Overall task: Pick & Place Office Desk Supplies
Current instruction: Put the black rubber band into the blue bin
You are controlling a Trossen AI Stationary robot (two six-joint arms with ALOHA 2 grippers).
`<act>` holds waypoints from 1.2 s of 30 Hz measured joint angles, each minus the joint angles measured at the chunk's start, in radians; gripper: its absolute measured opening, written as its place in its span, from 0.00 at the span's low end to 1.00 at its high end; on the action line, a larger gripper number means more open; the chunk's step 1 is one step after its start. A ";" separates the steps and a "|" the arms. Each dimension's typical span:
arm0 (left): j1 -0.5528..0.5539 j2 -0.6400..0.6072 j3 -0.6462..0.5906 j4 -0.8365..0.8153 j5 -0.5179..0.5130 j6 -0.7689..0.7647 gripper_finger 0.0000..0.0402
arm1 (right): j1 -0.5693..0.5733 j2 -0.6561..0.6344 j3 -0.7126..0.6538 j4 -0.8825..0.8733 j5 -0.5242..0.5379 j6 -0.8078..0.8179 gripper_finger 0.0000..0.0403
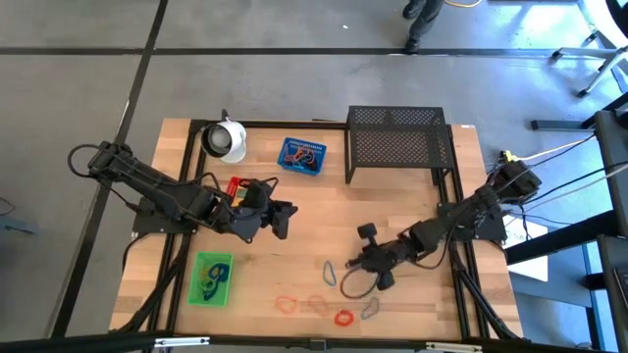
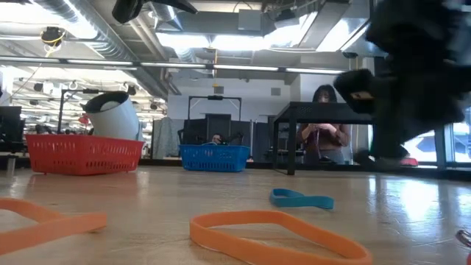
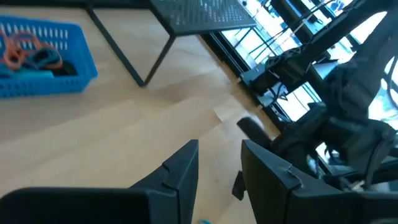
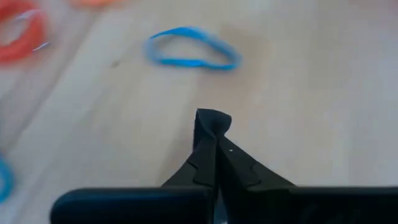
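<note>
Low view, table-top level. Right arm's gripper (image 2: 401,96): large dark blurred mass at upper right, hanging above the wood table (image 2: 221,184); finger state not readable here.

Below and left of the claw, on the table: blue band loop (image 2: 302,199), lying flat. Nearer the camera and further left of the claw: orange band loop (image 2: 276,234); a second orange loop (image 2: 48,218) at the far left edge.

Well left of the claw, far side of table: red tray (image 2: 82,154) with white round object (image 2: 114,116) behind it; blue tray (image 2: 213,157) between them and the claw. Black rack (image 2: 324,110) just left of the claw, behind it. Person (image 2: 322,132) standing beyond the rack.
</note>
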 joint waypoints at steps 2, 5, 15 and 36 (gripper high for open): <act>0.000 0.000 0.000 0.006 -0.002 0.026 0.31 | -0.029 -0.036 0.000 -0.015 0.017 0.003 0.02; 0.007 0.001 0.000 0.007 -0.002 0.040 0.36 | -0.072 -0.091 0.001 -0.011 0.043 0.003 0.02; 0.062 0.065 -0.001 0.051 0.037 -0.017 0.52 | -0.201 -0.253 0.002 0.008 0.189 0.002 0.02; 0.268 0.198 -0.001 0.472 0.424 0.314 0.53 | -0.383 -0.270 0.145 -0.001 0.221 -0.057 0.02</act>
